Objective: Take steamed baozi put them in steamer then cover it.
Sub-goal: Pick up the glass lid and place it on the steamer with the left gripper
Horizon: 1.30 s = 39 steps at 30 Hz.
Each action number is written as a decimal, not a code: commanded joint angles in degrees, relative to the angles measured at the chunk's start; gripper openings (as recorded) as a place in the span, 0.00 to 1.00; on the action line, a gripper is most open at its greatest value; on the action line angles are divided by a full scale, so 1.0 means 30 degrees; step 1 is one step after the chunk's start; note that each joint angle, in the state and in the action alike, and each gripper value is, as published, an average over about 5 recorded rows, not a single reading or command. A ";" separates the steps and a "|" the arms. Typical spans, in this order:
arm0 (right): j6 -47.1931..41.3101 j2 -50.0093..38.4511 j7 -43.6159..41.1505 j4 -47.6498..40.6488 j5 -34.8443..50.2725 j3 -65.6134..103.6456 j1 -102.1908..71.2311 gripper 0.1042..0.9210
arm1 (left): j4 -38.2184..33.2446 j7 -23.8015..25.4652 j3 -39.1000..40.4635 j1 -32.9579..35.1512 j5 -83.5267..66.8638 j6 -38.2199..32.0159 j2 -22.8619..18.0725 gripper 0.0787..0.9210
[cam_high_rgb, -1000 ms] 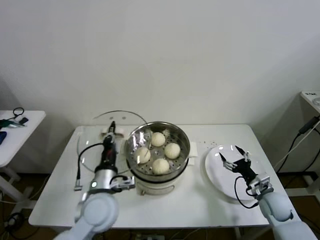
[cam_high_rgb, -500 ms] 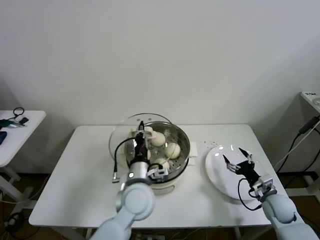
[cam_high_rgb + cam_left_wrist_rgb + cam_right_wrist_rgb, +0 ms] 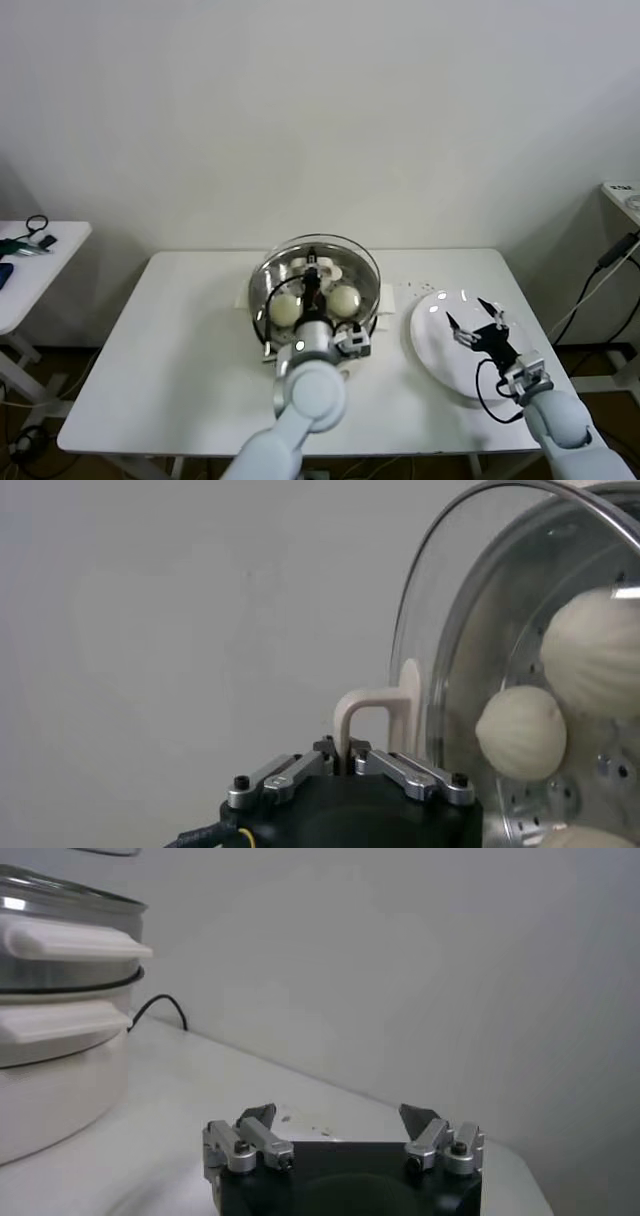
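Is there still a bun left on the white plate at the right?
No, the white plate shows no bun in the head view; only the right gripper hovers over it, open.

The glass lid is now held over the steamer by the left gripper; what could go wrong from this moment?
1. The left gripper pinches only the glass lid by its narrow bar handle; it could tilt or slip.
2. If the lid sits off-centre on the steamer, its rim may catch the wall and not seal.
3. A low lid could press the baozi.
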 commanded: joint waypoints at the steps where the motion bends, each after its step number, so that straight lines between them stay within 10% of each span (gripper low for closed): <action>1: 0.0095 0.0147 -0.0056 -0.0196 -0.0216 0.0038 0.0021 0.88 | 0.1388 -0.0292 -0.0001 0.0011 0.0512 0.0934 -0.1158 0.08; 39: 0.0182 0.0709 -0.0267 -0.0349 -0.0948 0.0085 0.0040 0.88 | 0.2405 -0.0874 -0.0118 -0.0088 0.0282 0.0934 -0.0391 0.08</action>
